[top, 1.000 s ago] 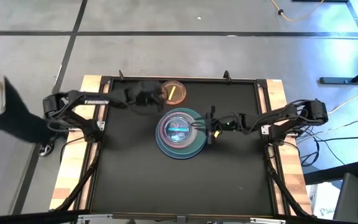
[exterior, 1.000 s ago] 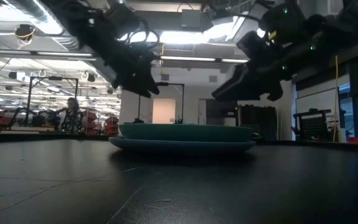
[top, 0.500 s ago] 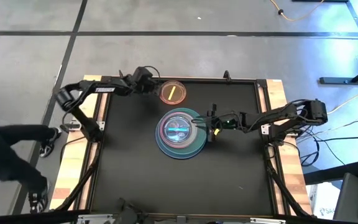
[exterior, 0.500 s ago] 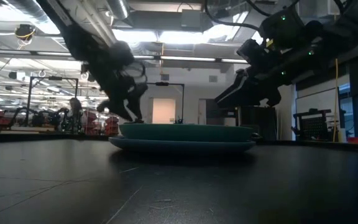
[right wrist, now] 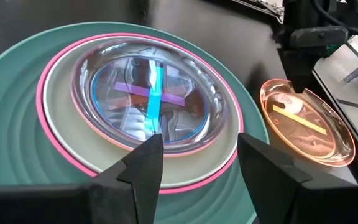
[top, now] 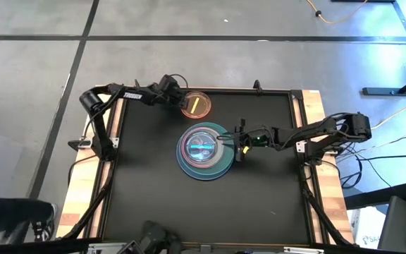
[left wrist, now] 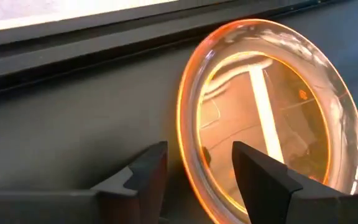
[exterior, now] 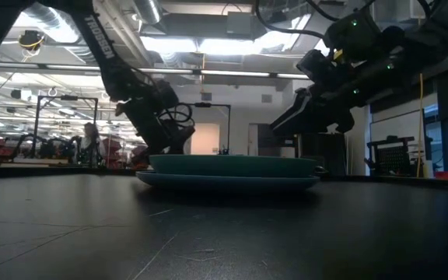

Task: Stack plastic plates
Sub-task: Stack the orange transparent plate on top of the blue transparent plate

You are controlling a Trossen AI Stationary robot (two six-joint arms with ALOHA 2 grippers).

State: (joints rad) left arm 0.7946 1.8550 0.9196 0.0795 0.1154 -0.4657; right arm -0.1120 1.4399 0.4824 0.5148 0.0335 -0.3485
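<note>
We're at the pickup of the last loose plate. The orange plate (top: 196,104) sits alone at upper centre of the high view, near the counter (top: 146,190) back edge, just behind the stack (top: 204,149) at frame centre. Left pincer (left wrist: 194,165) is low at its rim w/ fingers spread, the near rim between them, not yet pinched. Next move, as we judge it: close on that rim, lift, carry over to the stack, set it down centred.

Stack holds, bottom up: blue plate, teal plate (right wrist: 17,130), white plate w/ pink edge (right wrist: 61,134), small clear plates (right wrist: 151,99) w/ cyan and purple stripes; exact count we can't tell. Right pincer (right wrist: 194,152) hovers spread by the stack's right edge, holding nothing.
</note>
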